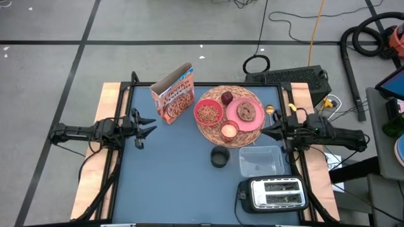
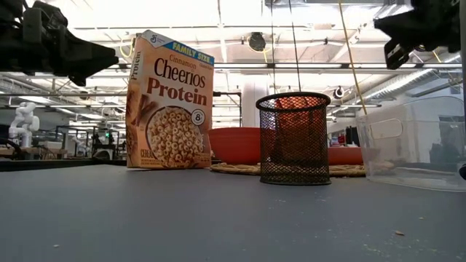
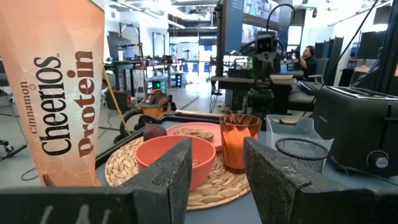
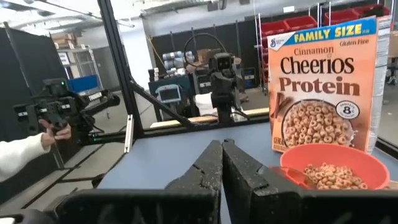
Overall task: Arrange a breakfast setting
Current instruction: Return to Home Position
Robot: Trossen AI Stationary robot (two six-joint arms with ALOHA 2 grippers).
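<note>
At the desk's (image 1: 170,165) left side, the left arm's fingers (image 1: 149,125) hung partly open. Next stood the cereal box (image 1: 175,94), upright, just beside the wicker mat (image 1: 254,94), which carried the pink bowl (image 1: 208,113), dark red fruit (image 1: 226,98), small cup (image 1: 228,131) and pink plate (image 1: 255,122) with bread (image 1: 246,111). The spoon (image 1: 269,110) lay just right of the mat, near the right arm's fingers (image 1: 266,131), which were pressed together.

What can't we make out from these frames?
Spoon: unseen except in high view.
Bread: low view, hidden behind the mesh cup.
Fruit: left wrist view, partly behind the bowl.
Cereal box: left wrist view, cut by picture edges.
</note>
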